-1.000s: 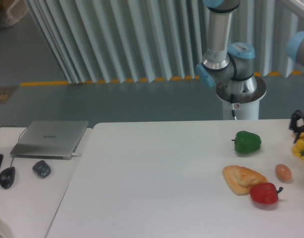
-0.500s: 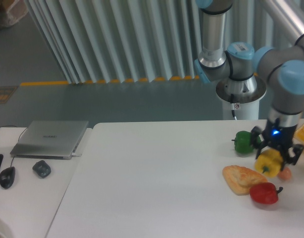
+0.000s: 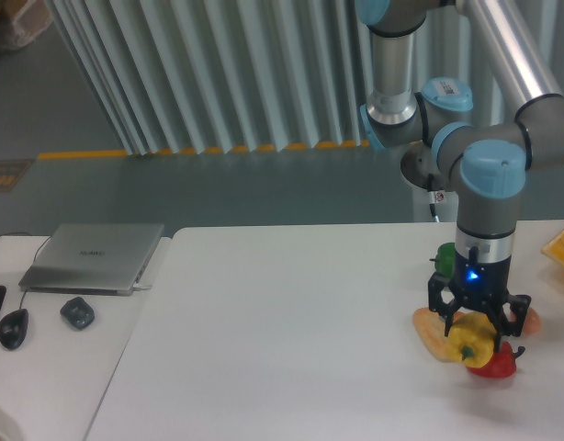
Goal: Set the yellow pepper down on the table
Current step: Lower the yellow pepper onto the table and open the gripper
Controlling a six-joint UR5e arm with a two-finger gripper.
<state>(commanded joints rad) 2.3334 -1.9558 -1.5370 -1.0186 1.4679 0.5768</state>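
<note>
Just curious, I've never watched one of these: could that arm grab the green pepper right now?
Probably not yet. Its fingers are already closed around the yellow pepper, so they are full. The green pepper sits just behind the arm, partly hidden, close enough once the yellow one is set down.

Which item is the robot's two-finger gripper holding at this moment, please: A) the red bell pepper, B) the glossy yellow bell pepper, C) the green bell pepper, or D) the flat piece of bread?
B: the two-finger gripper is closed around the glossy yellow bell pepper, which hangs in front of the flat piece of bread and the red bell pepper.
</note>
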